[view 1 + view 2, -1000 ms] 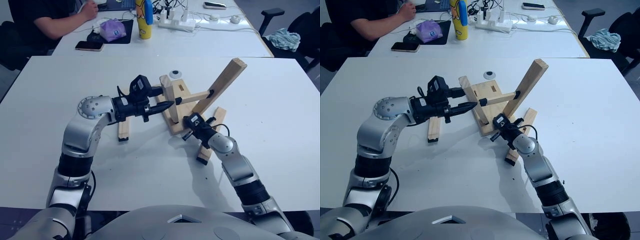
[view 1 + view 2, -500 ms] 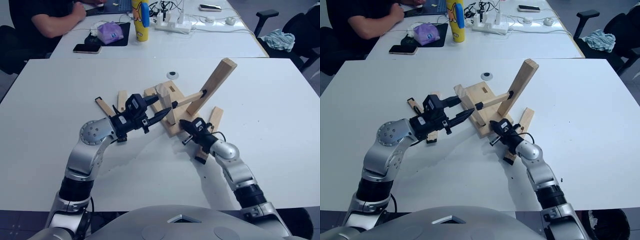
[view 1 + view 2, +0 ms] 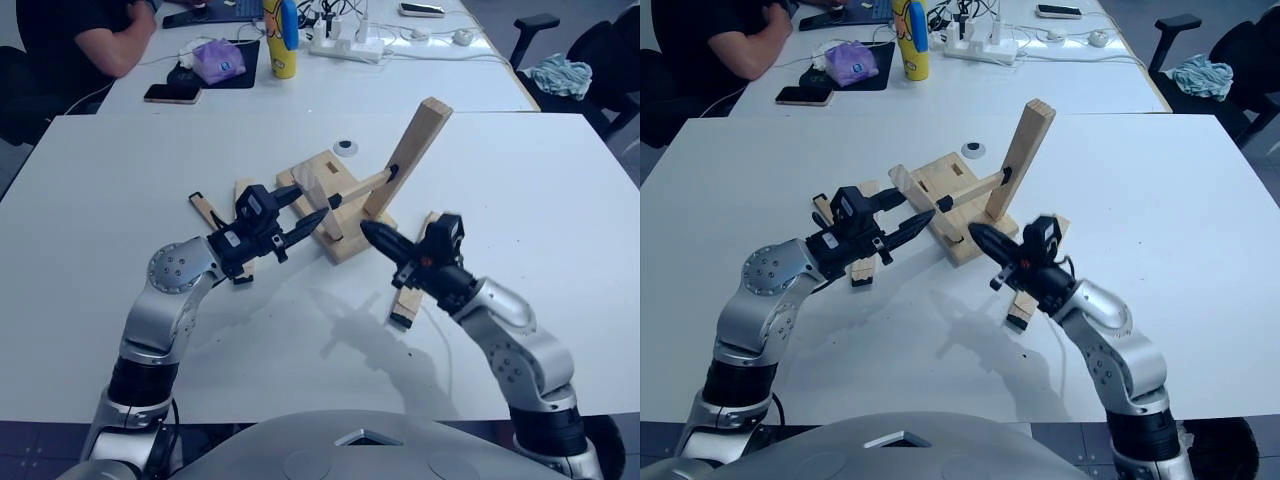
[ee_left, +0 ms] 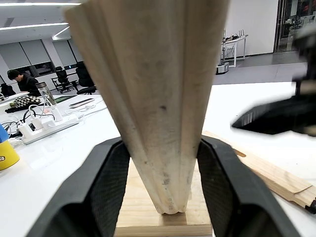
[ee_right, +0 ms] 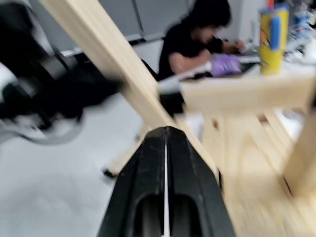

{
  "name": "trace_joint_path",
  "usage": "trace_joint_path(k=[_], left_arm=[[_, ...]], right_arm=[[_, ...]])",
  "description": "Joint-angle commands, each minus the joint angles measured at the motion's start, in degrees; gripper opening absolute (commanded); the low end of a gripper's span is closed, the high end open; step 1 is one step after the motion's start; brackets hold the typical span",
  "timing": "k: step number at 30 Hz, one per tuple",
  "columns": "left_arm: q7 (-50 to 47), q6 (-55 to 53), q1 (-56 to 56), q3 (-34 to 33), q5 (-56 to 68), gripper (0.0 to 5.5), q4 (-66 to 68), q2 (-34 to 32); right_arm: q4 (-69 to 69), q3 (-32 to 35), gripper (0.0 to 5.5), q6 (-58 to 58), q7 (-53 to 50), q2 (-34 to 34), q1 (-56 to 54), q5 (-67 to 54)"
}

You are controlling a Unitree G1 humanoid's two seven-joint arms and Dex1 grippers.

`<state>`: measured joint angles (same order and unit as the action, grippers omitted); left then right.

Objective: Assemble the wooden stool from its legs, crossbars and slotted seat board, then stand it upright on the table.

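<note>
- Two end effectors flank the half-built stool: the left end effector (image 3: 312,204) is clamped on the short leg (image 4: 158,98), likely steadying it upright in the seat board (image 3: 348,240), which lies flat on the surface below.
- The right end effector (image 3: 372,233) hovers empty, fingers together, just short of the board's near edge.
- Beyond it, the tall leg (image 3: 415,145) has its long axis leaning up and rightward, braced by a crossbar (image 3: 362,186).

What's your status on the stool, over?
Left gripper shut on short leg. Right gripper shut, empty, by seat board. Loose leg under right arm.
</note>
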<state>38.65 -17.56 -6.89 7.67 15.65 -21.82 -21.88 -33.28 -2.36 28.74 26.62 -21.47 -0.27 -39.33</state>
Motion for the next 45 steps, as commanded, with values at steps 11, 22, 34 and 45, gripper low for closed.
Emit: trace_joint_path(k=[11, 22, 34, 45], left_arm=[[0.8, -4.4, -2.7, 1.8, -0.5, 2.07, 4.5, -2.5], [-0.4, -6.0, -2.3, 2.1, 0.5, 2.07, 3.0, -2.8], [-0.6, -7.1, -2.3, 2.5, 1.4, 2.07, 2.6, -3.1], [-0.8, -8.4, -2.6, 2.3, 2.0, 2.07, 1.9, -3.5]], right_arm=[[11.0, -12.4, 0.00, -5.4, -8.8, 4.1, -9.2, 25.2], [9.0, -9.3, 0.00, -9.5, -7.5, 6.1, -11.4, 25.9], [15.7, -14.5, 0.00, -2.8, -8.2, 3.1, -8.4, 35.3], [11.8, -9.6, 0.00, -7.5, -7.9, 6.6, -10.2, 30.4]])
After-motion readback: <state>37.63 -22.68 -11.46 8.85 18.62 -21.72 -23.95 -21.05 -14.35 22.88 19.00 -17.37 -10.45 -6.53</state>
